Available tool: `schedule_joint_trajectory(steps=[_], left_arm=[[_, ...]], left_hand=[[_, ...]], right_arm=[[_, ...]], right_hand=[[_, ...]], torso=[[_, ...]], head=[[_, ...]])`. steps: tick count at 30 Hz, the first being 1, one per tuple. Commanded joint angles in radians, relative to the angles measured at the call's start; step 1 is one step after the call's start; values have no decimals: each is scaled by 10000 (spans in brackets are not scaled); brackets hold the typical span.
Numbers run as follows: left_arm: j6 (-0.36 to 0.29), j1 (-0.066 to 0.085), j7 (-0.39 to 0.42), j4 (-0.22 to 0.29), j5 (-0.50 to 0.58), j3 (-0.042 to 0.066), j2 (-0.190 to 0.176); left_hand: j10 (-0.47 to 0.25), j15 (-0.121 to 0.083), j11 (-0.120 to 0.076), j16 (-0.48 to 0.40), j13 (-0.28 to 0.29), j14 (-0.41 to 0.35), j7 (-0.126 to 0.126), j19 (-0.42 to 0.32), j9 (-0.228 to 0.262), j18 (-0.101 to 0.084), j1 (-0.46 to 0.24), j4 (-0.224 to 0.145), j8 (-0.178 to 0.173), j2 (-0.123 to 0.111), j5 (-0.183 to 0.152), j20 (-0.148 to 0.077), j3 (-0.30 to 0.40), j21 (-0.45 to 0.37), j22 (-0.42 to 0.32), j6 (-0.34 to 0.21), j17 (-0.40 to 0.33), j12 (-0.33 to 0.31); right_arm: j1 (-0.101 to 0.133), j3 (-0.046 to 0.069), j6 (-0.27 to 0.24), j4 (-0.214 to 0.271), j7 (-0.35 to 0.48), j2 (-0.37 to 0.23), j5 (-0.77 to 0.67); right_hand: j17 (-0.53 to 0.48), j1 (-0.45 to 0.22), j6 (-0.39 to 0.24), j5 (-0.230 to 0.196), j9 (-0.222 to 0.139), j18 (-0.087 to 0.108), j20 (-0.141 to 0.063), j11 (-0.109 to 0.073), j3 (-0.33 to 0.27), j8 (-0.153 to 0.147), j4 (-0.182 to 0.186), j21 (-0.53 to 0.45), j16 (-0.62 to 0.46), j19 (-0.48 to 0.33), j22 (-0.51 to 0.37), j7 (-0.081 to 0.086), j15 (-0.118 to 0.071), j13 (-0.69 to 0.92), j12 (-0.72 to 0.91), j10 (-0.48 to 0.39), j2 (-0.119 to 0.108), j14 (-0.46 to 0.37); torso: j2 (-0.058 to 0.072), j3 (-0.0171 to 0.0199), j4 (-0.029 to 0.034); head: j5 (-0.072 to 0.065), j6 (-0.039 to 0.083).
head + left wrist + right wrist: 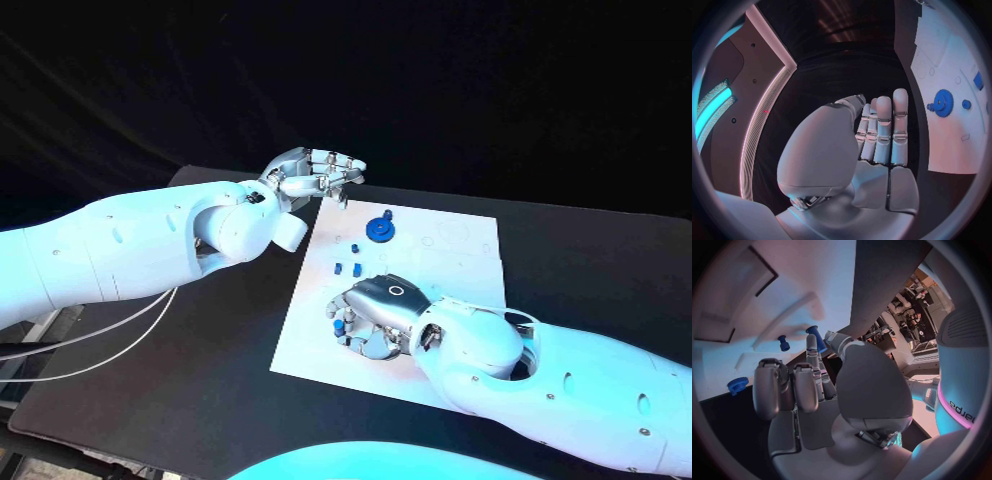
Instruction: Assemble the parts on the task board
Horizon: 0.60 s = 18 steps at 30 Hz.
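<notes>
Board: flat white rectangular task board (447,250) of smooth matt plate, with shallow recesses and faint outlines, lying between the two hands.
Right hand: silver jointed right hand (372,318) bent down over the near corner of the board, fingers curled toward its surface; it has hold of a blue peg.
Pegs by right hand: small blue flanged peg (814,335) is held between the thumb and fingertips, and a shorter blue peg (784,343) beside it; both look like smooth moulded plastic, the shorter one upright in the board, likely so it can be taken from above.
Knurled piece: blue ridged disc (737,385) of the gear, well away from the curled fingers.
Left hand: silver left hand (315,176) raised off the far corner of the board, fingers extended side by side, holding nothing; probably kept clear to leave room.
Gear: blue toothed gear wheel (379,228) lies flat on the board, near the left hand's fingertips but apart from them.
Small parts: short blue studs (346,268) stand between gear and right hand.
</notes>
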Motion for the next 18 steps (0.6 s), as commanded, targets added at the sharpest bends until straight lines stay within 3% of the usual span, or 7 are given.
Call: schedule_joint_trajectory(steps=[1,11,18], left_arm=[[161,7,51,16,52,6,11],[161,7,49,13,52,5,3],[163,7,47,12,52,4,-14]], left_hand=[[-79,25,-8,-26,14,-43,13,61,17,158,-50,9,-30,35,8,11,57,-67,-11,-52,-11,26],[-79,25,-8,-26,14,-43,13,61,17,158,-50,9,-30,35,8,11,57,-67,-11,-52,-11,26],[-104,29,-4,-21,15,-48,18,68,23,156,-84,-26,-23,35,5,12,107,-75,-16,-60,-26,64]], right_arm=[[-13,-2,-131,49,-45,-27,-115],[-15,-1,-370,126,-98,-127,-128],[19,25,-1224,496,-73,-540,-127]], right_hand=[[15,2,-125,-50,-22,-161,-89,-66,-85,-79,3,61,58,171,1889,-15,-72,39,62,44,-123,434],[8,2,-215,-73,-43,-161,-105,-85,-143,-134,11,51,56,171,1890,-22,-86,101,104,70,-123,433],[18,55,-235,-59,-53,-175,-140,-138,-230,-161,-5,117,65,205,1920,-26,-130,270,304,258,-106,438]], torso=[[-4,-2,-3],[-2,-4,8],[-9,-8,-8]], head=[[1,11],[-8,16],[-16,32]])
